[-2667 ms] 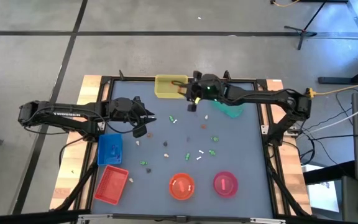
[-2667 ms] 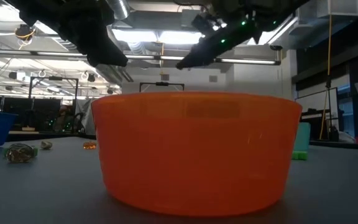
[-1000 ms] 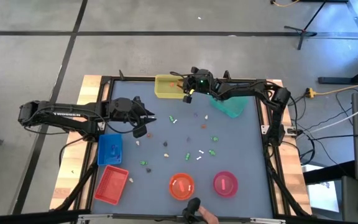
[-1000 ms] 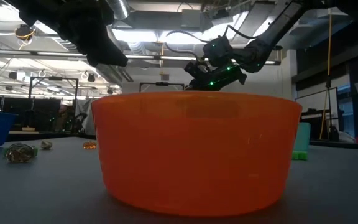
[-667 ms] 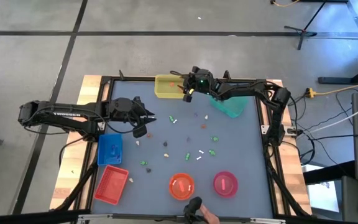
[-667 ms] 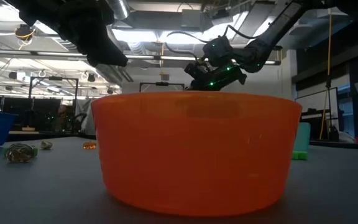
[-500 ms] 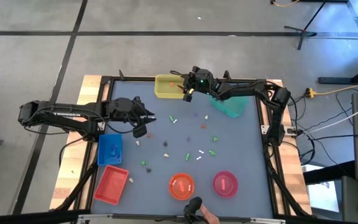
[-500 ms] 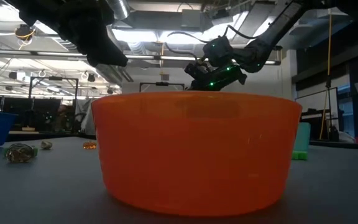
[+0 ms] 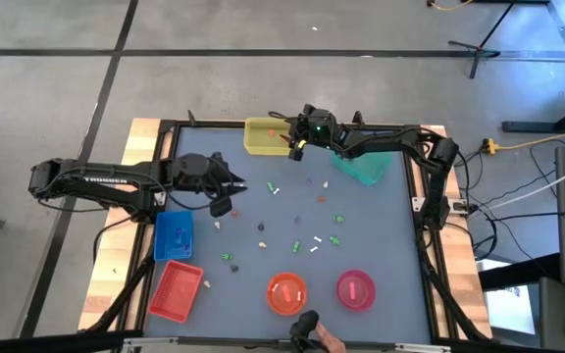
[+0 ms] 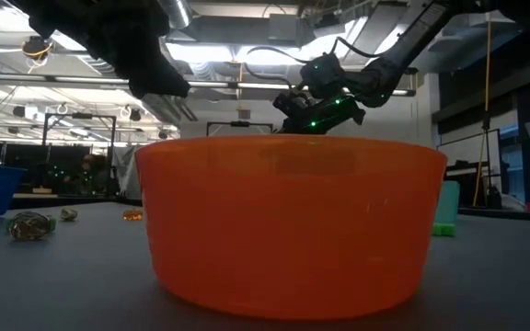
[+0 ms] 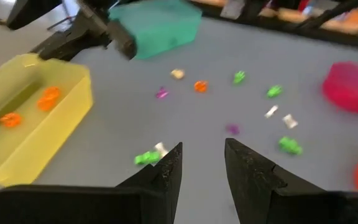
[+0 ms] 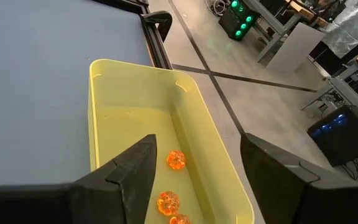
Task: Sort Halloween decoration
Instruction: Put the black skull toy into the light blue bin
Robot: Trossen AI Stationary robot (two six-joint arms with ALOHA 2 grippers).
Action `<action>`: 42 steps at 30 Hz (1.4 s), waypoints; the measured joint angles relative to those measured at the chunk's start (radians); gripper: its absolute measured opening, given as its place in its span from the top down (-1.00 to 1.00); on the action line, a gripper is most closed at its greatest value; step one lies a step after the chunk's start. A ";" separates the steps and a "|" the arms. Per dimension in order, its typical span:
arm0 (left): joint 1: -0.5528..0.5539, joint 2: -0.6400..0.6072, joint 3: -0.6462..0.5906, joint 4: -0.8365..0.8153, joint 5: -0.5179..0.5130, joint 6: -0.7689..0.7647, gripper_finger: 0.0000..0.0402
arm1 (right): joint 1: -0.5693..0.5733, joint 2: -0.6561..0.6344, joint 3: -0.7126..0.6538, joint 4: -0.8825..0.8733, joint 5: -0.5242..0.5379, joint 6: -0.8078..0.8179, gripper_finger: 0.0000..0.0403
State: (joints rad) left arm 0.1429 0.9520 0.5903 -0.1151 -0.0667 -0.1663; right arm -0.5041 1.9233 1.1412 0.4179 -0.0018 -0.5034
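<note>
The right gripper (image 12: pixel 194 165) is held just above the yellow tray (image 9: pixel 266 136), its fingers spread wide with nothing between them. Inside that tray three orange trinkets (image 12: pixel 168 202) are seen lying close together on the floor of it. The rest of the Halloween decoration (image 9: pixel 307 230) is scattered on the grey table (image 9: pixel 381 235), well apart from the yellow tray — green, white, purple and orange bits between it and the orange bowl (image 9: pixel 286 293).

The left gripper (image 11: pixel 202 163) is kept at the left edge of the scatter, not far from the yellow tray, near the blue tray (image 9: pixel 174 235); its fingers are parted by a narrow gap and nothing is pinched.

The trinkets are judged to be very light, hard and smooth — likely to skid or flick away when nudged. Each is best taken across its widest part, with the fingertips brought right down to the table and closed gently.
</note>
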 joint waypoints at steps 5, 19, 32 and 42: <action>-0.014 0.018 0.000 0.141 0.101 -0.015 0.47 | 0.000 0.000 0.000 0.000 0.000 0.000 -0.15; -0.113 0.276 0.002 0.460 0.102 0.042 0.47 | 0.000 0.000 0.000 0.000 -0.001 0.000 -0.15; -0.166 0.537 0.001 0.440 0.108 -0.005 0.47 | 0.000 0.000 0.000 -0.001 -0.001 0.000 -0.15; -0.170 0.635 0.000 0.416 0.102 -0.060 0.43 | 0.000 0.000 0.000 -0.002 -0.001 0.007 -0.15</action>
State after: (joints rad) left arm -0.0273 1.5874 0.5907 0.3013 0.0357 -0.2261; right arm -0.5041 1.9232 1.1412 0.4164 -0.0029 -0.4961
